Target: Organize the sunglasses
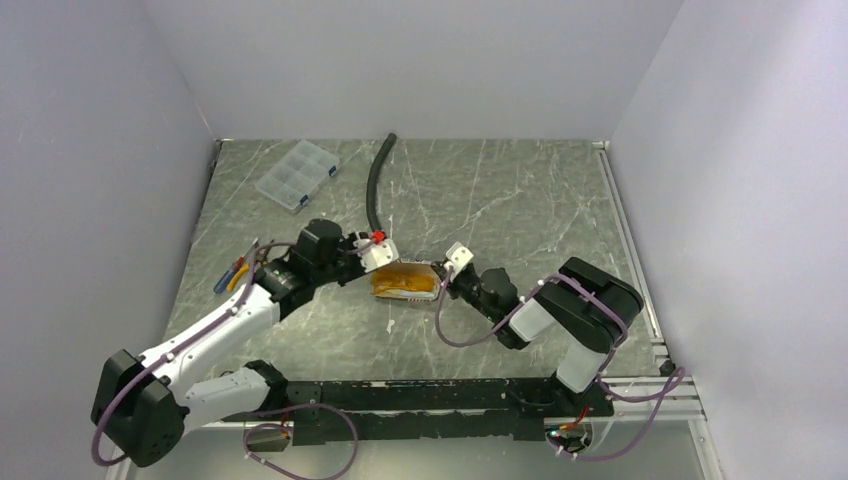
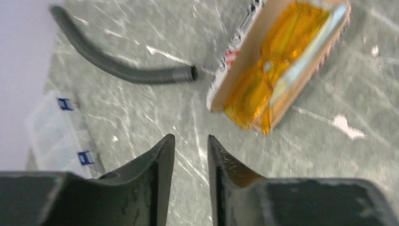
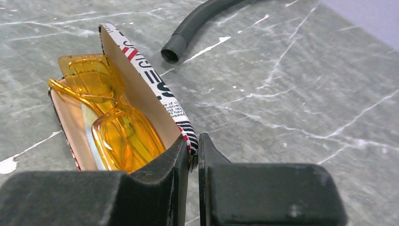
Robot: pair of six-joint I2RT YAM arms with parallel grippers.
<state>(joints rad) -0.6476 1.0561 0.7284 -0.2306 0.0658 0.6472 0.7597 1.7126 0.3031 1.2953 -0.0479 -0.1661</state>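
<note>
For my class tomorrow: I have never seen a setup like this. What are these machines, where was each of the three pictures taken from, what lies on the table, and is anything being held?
These are two robot arms bolted at the near edge of a marble-patterned table. One picture looks down from above; the other two come from cameras on each wrist, so the dark shapes at the bottom are that arm's own fingers.

In the middle lies an open printed case with the sunglasses, amber-lensed, inside. The right gripper pinches the edge of the case's wall. The left gripper holds nothing; its jaws stand slightly apart above bare table, a little short of the case.

Also on the table: a dark ribbed hose, a clear compartment box, and, by the left arm, something small that looks like pliers.
</note>
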